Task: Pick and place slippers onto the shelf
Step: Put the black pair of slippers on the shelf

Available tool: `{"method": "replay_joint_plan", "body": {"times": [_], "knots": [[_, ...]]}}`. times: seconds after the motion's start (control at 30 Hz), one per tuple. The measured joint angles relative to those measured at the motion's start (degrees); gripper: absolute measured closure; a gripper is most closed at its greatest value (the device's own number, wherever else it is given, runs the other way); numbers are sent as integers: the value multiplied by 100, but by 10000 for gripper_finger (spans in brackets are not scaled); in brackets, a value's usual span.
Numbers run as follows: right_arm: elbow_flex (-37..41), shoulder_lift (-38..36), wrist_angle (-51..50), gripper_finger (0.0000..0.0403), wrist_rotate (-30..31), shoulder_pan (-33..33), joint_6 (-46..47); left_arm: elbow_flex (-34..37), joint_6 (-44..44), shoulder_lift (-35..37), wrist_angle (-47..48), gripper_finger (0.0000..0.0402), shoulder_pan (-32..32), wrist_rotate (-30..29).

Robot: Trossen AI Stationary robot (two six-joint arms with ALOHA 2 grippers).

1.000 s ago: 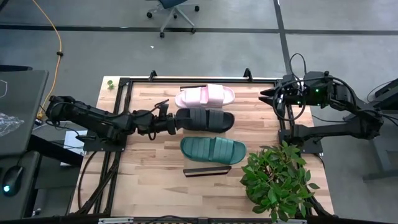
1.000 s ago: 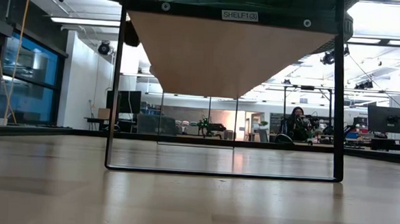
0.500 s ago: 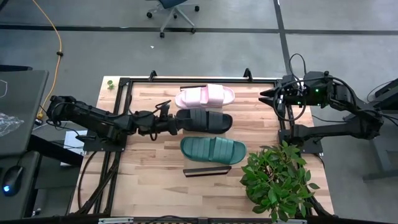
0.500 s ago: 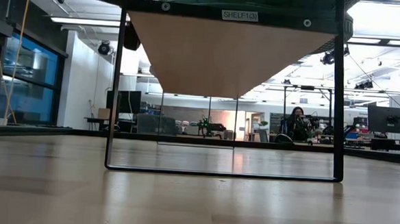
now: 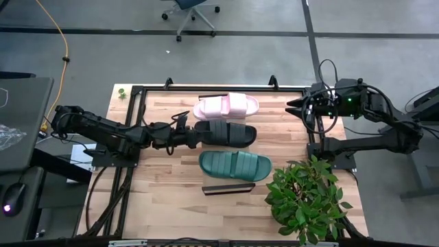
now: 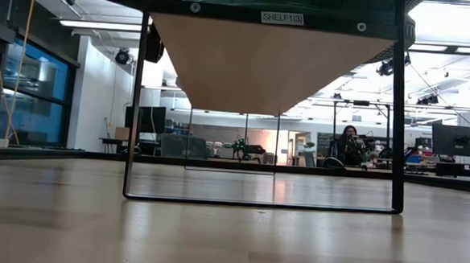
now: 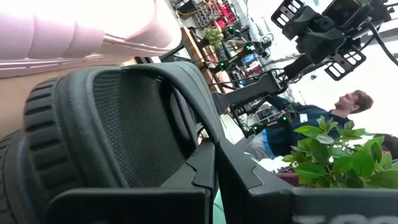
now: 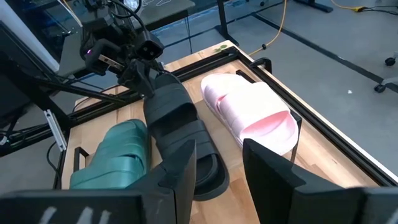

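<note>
Three slippers lie side by side on the shelf [image 5: 171, 180], whose underside [image 6: 271, 65] fills the top of the low view. The pink slipper [image 5: 226, 106] is farthest back, the black slipper [image 5: 230, 133] is in the middle, and the green slipper [image 5: 235, 165] is nearest. The pink and green ones rest on their soles. My left gripper [image 5: 195, 135] reaches in level from the table's left and is shut on the black slipper. My right gripper [image 5: 291, 104] hangs raised near the table's far right corner, open [image 8: 227, 177], holding nothing. My left gripper pinches the black slipper's left end [image 8: 151, 84], the end nearest its ribbed strap [image 7: 56, 130], between its two fingers. The fingers come in level from the table's left and lie along the slipper. The slipper's right end [image 8: 208, 177] rests on the shelf board.
A leafy potted plant [image 5: 305, 199] stands at the near right. A short dark bar [image 5: 228, 188] lies just in front of the green slipper. The shelf's black legs [image 6: 136, 102] frame the low view, and a person [image 6: 349, 145] sits far behind.
The black slipper's right end has drawn a little toward the table's left, toward my left gripper. Both arms have kept their places.
</note>
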State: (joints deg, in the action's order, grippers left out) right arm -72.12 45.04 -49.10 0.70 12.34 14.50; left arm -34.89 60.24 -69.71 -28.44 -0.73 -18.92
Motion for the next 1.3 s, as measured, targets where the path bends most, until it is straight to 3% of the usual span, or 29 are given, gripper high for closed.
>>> {"method": "replay_joint_plan", "body": {"times": [0.9,1.3], "knots": [[0,0,0,279,-56,1,-17,0,29,0,148,399,0,15],[-2,0,0,279,-55,2,-19,0,21,-4,166,338,0,30]]}}
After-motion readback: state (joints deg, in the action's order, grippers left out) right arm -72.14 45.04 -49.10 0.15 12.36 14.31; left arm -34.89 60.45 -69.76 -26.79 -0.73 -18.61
